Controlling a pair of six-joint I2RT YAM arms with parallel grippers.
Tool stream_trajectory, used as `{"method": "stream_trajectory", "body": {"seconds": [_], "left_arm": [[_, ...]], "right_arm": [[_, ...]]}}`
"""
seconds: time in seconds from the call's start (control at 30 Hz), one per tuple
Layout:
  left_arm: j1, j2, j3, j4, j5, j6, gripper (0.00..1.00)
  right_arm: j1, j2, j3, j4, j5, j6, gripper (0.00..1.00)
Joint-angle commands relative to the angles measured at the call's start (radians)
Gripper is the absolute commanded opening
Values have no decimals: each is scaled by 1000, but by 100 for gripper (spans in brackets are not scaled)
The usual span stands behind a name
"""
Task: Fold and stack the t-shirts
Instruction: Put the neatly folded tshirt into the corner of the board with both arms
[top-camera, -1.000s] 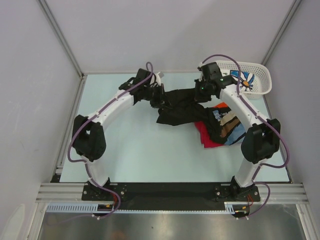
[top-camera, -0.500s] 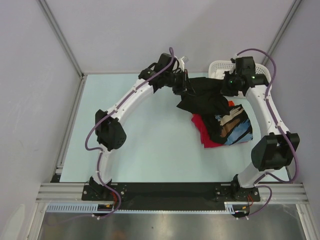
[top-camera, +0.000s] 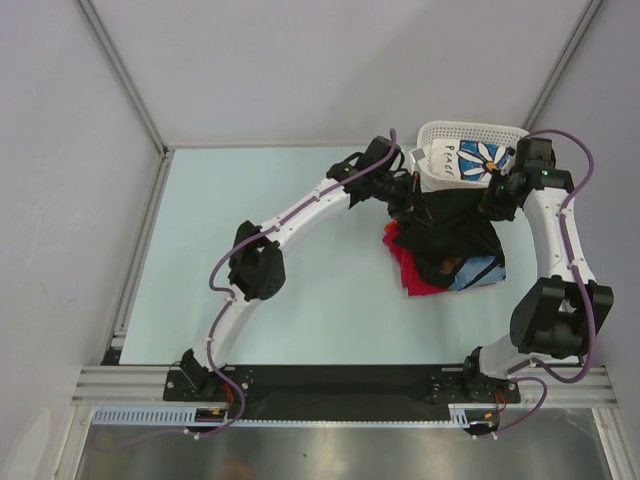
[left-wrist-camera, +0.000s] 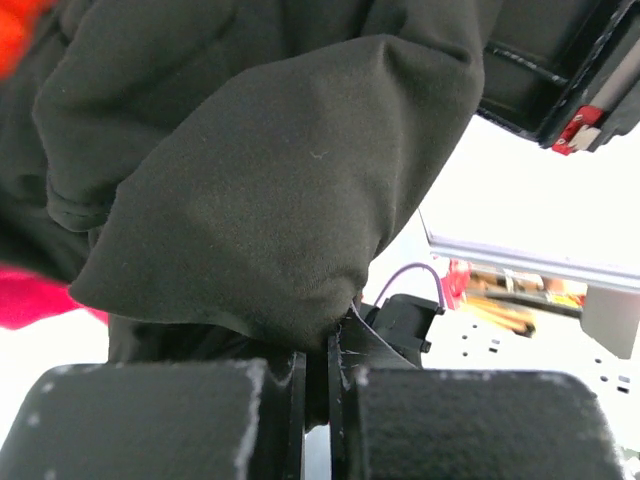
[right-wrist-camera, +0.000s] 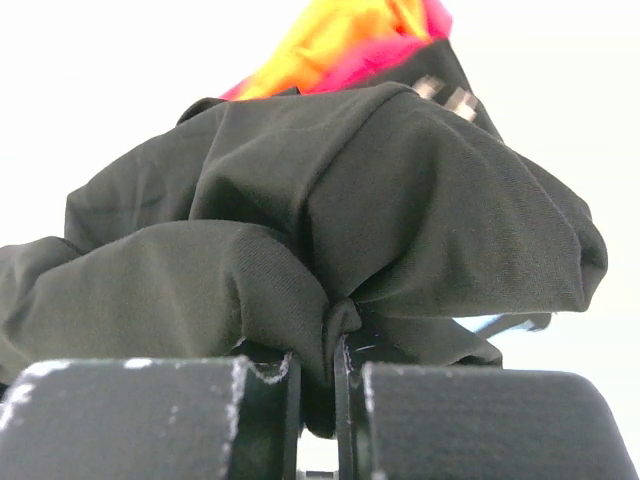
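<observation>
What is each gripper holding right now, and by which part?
Both hold one black t-shirt. The left gripper pinches a bunched fold at its left side, the right gripper one at its right side.

The top external camera looked steeply down from above and behind the arm bases, at a distance, covering the whole surface. The left wrist camera sat just behind the left gripper, facing forward along it at very close range. The right wrist camera sat likewise behind the right gripper. All three views shared the black t-shirt.
</observation>
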Motion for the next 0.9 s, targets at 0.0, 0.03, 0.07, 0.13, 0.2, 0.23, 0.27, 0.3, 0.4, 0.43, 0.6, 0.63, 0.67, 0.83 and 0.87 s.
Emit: {"method": "stream_trajectory", "body": {"seconds": [0.0, 0.03, 0.07, 0.13, 0.2, 0.23, 0.27, 0.3, 0.4, 0.43, 0.6, 0.63, 0.67, 0.83, 0.87], "left_arm": [[-25, -5, 78, 13, 121, -51, 0], [-27, -5, 76, 19, 130, -52, 0], [-33, -1, 73, 24, 135, -55, 0], [-41, 7, 59, 30, 154, -55, 0], [-51, 24, 53, 29, 173, -57, 0], [-56, 28, 52, 29, 185, -57, 0], [-64, 34, 47, 30, 190, -57, 0], [-67, 35, 46, 29, 193, -54, 0], [-73, 42, 16, 29, 210, -46, 0], [-73, 45, 4, 29, 216, -39, 0], [-73, 39, -62, 15, 216, -11, 0], [-71, 44, -65, 10, 218, -6, 0], [-71, 45, -65, 4, 219, -5, 0], [-59, 44, -56, 1, 211, -9, 0], [-55, 44, -47, 0, 211, -12, 0]], "right_arm": [[-52, -71, -33, 61, 60, -23, 0], [-54, -78, -46, 61, 61, -21, 0], [-54, -80, -56, 63, 64, -24, 0], [-62, -75, -94, 80, 68, -26, 0], [-74, -60, -112, 84, 58, -23, 0], [-77, -52, -136, 107, 52, -24, 0], [-77, -31, -142, 107, 57, -24, 0], [-77, -23, -159, 119, 55, -24, 0], [-75, 43, -185, 161, 52, -23, 0], [-75, 63, -182, 153, 60, -23, 0], [-63, 156, -187, 205, 120, -37, 0], [-57, 168, -178, 210, 132, -43, 0], [-55, 178, -170, 212, 153, -46, 0], [-49, 182, -87, 225, 178, -40, 0], [-49, 179, -76, 228, 179, -37, 0]]}}
